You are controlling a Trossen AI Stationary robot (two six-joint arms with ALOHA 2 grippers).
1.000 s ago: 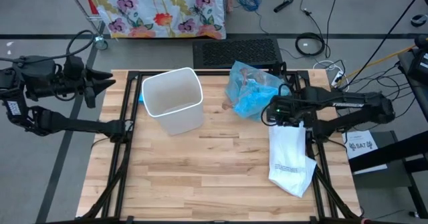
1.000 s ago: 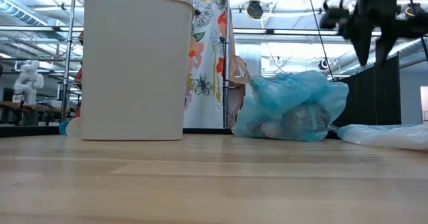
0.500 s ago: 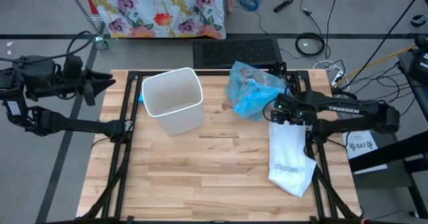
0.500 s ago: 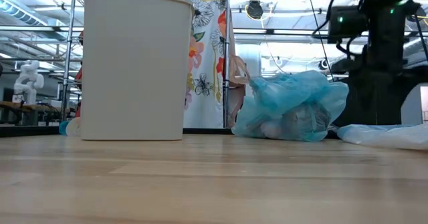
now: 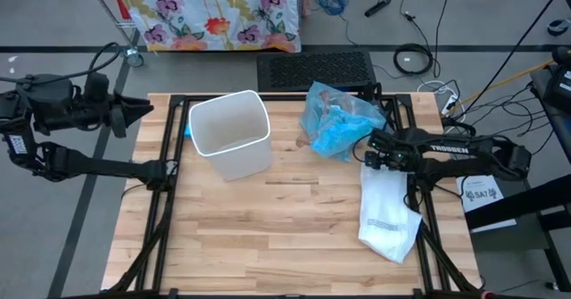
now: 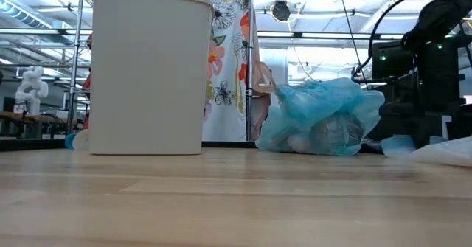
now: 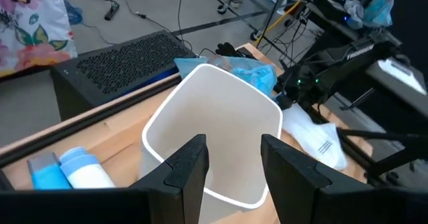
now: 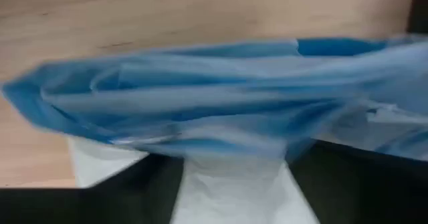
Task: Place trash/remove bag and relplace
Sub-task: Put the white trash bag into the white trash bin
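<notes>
Old bag [image 5: 337, 120] out of bin [image 5: 231, 135], lying at table's far right with trash inside

Right gripper [image 5: 376, 153] low over top hem of white replacement bag [image 5: 386, 208]; fingers open, whether closing cannot tell

Left gripper [image 7: 231, 158] open, parked off table's left edge

Judged step: picking up replacement; next needs firm hem pinch, then carry to bin

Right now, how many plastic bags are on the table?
2. The full light-blue bag sits at the table's far right, beside the empty white bin. The flat white bag lies nearer, along the right edge, under the right gripper.
</notes>
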